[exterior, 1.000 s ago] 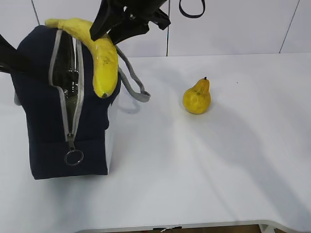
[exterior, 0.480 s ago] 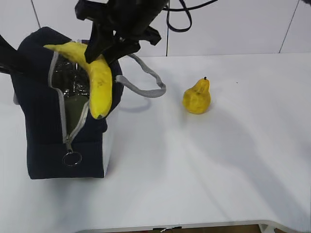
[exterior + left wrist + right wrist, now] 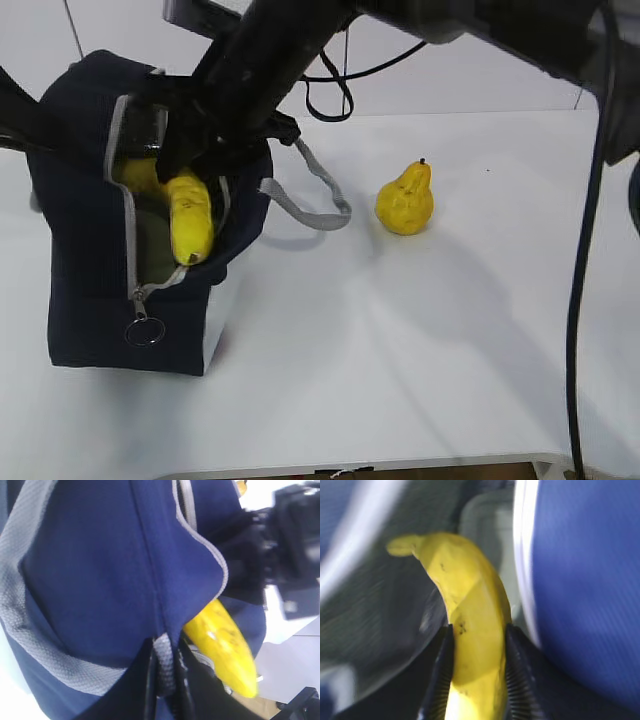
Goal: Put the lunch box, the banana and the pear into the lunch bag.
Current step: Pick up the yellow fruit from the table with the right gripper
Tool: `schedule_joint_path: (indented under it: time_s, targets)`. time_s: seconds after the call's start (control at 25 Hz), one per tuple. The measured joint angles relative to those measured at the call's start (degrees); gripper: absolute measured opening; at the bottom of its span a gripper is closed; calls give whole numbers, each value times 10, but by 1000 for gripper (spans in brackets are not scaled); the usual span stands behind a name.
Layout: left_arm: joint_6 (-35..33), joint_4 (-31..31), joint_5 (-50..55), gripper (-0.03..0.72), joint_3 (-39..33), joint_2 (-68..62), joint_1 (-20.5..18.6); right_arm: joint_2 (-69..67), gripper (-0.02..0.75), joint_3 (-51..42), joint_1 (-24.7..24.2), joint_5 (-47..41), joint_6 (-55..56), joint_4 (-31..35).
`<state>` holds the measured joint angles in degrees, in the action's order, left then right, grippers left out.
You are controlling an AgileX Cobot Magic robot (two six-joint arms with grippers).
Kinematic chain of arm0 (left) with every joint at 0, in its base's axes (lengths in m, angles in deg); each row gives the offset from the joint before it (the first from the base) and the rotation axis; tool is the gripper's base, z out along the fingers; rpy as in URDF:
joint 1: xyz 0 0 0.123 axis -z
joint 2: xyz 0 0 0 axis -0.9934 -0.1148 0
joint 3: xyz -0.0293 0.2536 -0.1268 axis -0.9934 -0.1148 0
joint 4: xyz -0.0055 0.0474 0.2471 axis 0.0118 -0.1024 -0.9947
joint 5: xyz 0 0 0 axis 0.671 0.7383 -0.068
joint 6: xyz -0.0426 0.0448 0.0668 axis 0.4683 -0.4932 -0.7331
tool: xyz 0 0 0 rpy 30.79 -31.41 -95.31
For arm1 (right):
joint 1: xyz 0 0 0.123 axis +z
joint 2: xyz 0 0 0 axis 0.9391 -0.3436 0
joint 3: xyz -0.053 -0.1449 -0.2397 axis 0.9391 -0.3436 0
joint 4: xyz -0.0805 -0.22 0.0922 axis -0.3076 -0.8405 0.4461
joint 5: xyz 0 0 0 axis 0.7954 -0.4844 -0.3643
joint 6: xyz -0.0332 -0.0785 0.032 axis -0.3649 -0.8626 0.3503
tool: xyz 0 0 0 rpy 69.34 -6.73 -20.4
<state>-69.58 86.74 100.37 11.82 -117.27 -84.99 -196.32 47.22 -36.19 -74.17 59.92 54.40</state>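
While your right gripper (image 3: pixel 476 672) pinches the banana (image 3: pixel 188 215) mid-length inside the lunch bag (image 3: pixel 85 240) mouth, note: firm, curved, bruisable; left gripper (image 3: pixel 162 680) clamps the bag's webbing.

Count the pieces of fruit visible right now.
2. The banana is in the right hand, partly inside the lunch bag; the pear stands on the table. The bag's inside is mostly hidden.
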Motion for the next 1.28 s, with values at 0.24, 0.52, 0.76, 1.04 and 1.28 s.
schedule_joint_path:
  time_s: [0.24, 0.52, 0.76, 1.04, 1.28]
  targets:
    - [-3, 15, 0, 11, 0, 0, 0, -5, 269, 0, 0, 53, 0, -6]
    - [-6, 16, 1, 11, 0, 0, 0, -5, 283, 0, 0, 91, 0, -9]
    - [-7, 19, 1, 11, 0, 0, 0, -5, 384, 0, 0, 94, -7, -9]
    - [-7, 19, 2, 11, 0, 0, 0, -5, 399, 19, 0, 67, -23, -16]
    - [-11, 19, 2, 11, 0, 0, 0, -5, 400, 96, 0, -1, -29, -37]
